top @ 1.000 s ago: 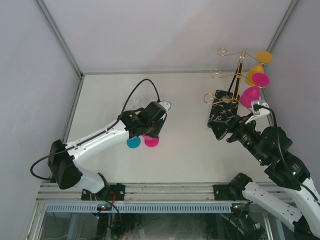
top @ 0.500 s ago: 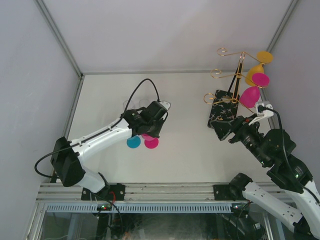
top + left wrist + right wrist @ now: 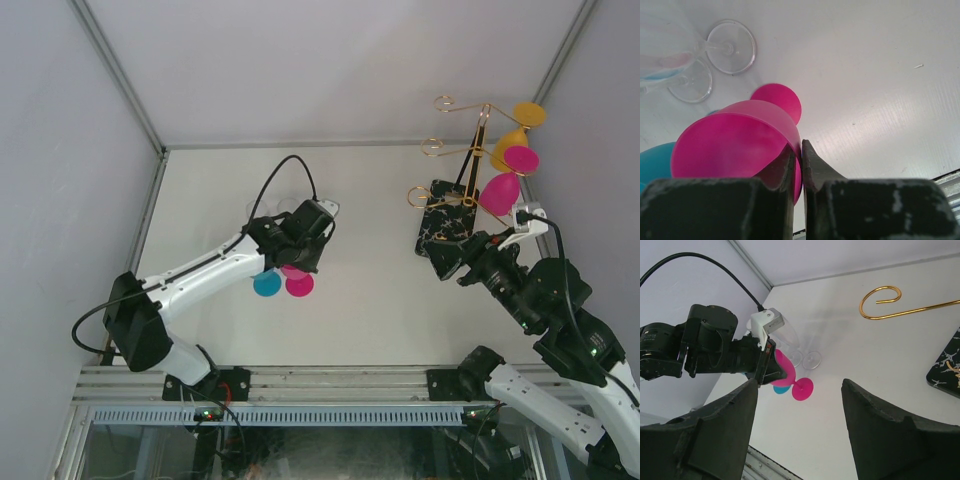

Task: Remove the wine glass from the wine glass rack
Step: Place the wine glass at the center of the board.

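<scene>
Just past the wide-open, empty right gripper [image 3: 799, 385], a pink wine glass [image 3: 499, 192] and a yellow one [image 3: 508, 147] hang on the rack [image 3: 445, 225]; left gripper's [image 3: 797, 146] barely parted at another pink glass [image 3: 735, 145], grip unclear.

Top view: we see a white table [image 3: 380, 310] filling the centre of the frame. It is enclosed by a pale back wall [image 3: 330, 60] at the top, a left wall [image 3: 50, 200] and a right wall [image 3: 612, 150]. A left post [image 3: 118, 78] and a right post [image 3: 570, 45], both metal, run diagonally inward from the upper corners. Along the bottom edge we note a ribbed aluminium rail [image 3: 330, 385] and, just below it, a perforated grey strip [image 3: 300, 415]. Left wrist view: a small pale speck [image 3: 918, 66] lies on the table at upper right.
</scene>
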Action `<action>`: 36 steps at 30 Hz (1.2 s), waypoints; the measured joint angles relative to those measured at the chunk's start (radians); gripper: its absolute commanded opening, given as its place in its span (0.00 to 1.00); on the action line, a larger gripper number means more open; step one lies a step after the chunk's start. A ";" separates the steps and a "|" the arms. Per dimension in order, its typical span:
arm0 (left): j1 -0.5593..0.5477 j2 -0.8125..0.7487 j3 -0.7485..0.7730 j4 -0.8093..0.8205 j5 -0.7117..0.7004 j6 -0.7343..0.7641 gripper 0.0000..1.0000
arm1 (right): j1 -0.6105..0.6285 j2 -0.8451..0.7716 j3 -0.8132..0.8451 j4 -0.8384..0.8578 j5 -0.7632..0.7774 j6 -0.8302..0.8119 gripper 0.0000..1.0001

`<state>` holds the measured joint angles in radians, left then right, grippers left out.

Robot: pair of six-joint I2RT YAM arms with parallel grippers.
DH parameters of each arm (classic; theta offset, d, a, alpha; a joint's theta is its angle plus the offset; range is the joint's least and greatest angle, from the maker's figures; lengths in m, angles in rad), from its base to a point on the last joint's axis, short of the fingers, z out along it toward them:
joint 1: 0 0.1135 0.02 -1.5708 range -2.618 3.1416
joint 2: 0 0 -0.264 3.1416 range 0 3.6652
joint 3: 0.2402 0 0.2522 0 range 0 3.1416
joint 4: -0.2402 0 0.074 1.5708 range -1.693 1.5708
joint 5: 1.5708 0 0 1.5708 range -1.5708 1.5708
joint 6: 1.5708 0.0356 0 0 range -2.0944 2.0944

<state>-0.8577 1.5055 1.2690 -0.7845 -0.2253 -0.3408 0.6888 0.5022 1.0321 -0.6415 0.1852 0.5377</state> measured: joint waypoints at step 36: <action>0.012 0.000 0.000 0.006 0.000 0.000 0.14 | 0.000 0.000 -0.012 -0.013 0.024 -0.002 0.67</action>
<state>-0.8455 1.5059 1.2690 -0.7788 -0.2249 -0.3408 0.6884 0.5018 1.0199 -0.6548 0.2092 0.5362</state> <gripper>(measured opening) 0.132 0.672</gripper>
